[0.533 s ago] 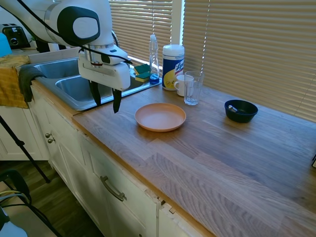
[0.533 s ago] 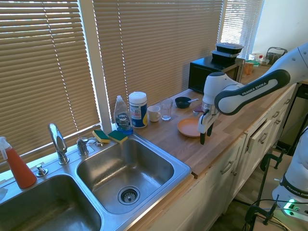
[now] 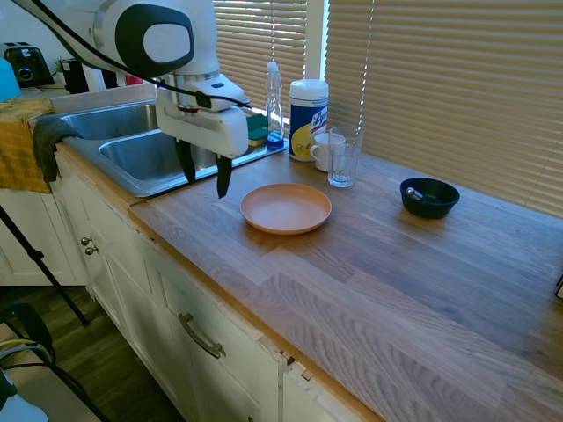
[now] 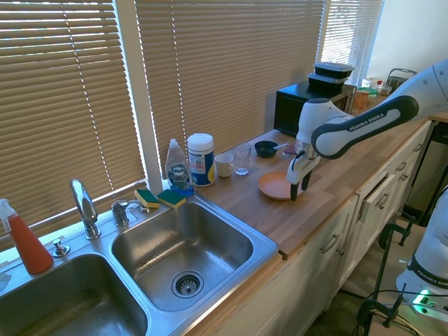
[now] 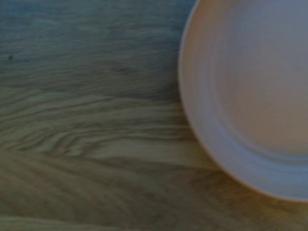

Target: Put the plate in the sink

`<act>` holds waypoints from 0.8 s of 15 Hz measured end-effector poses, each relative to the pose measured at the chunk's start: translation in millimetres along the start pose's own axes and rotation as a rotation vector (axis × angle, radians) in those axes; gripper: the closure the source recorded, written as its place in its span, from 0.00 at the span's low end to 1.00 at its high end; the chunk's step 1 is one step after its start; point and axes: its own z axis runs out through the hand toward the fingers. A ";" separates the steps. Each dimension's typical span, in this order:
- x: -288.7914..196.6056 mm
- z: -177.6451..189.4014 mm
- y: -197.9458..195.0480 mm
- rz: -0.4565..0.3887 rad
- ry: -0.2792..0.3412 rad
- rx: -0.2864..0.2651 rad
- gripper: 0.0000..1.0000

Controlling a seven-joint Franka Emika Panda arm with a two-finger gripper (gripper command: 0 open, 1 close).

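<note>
The peach-orange plate (image 3: 286, 207) (image 4: 274, 185) lies flat on the wooden counter (image 3: 369, 264). My gripper (image 3: 204, 174) (image 4: 296, 187) hangs open well above the counter, between the plate and the sink (image 3: 132, 149), its fingers apart and holding nothing. The wrist view shows the plate's rim (image 5: 250, 106) blurred beside bare wood. The steel double-basin sink (image 4: 175, 252) with its chrome faucet (image 4: 84, 206) lies beyond the gripper.
Behind the plate stand a white mug (image 3: 324, 151), a clear glass (image 3: 343, 156), a wipes canister (image 3: 308, 119) and a dish soap bottle (image 3: 274, 104). A dark blue bowl (image 3: 428, 197) sits further along. Sponges (image 4: 159, 198) rest by the sink. A yellow towel (image 3: 22, 145) drapes the counter edge.
The gripper has moved toward the plate and slightly away from the counter's front edge, still open. The plate has not moved.
</note>
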 end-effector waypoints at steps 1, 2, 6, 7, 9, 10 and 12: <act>14.8 0.5 5.8 0.013 0.005 0.007 0.00; 29.3 3.0 11.6 0.028 0.006 0.008 0.00; 96.6 20.0 38.5 0.108 0.003 0.001 0.00; 108.6 27.1 41.8 0.122 -0.002 -0.002 0.00; 126.7 45.4 44.9 0.140 -0.021 0.002 0.00; 133.2 54.3 45.6 0.144 -0.034 0.014 0.00; 144.3 66.4 47.9 0.143 -0.061 0.046 0.00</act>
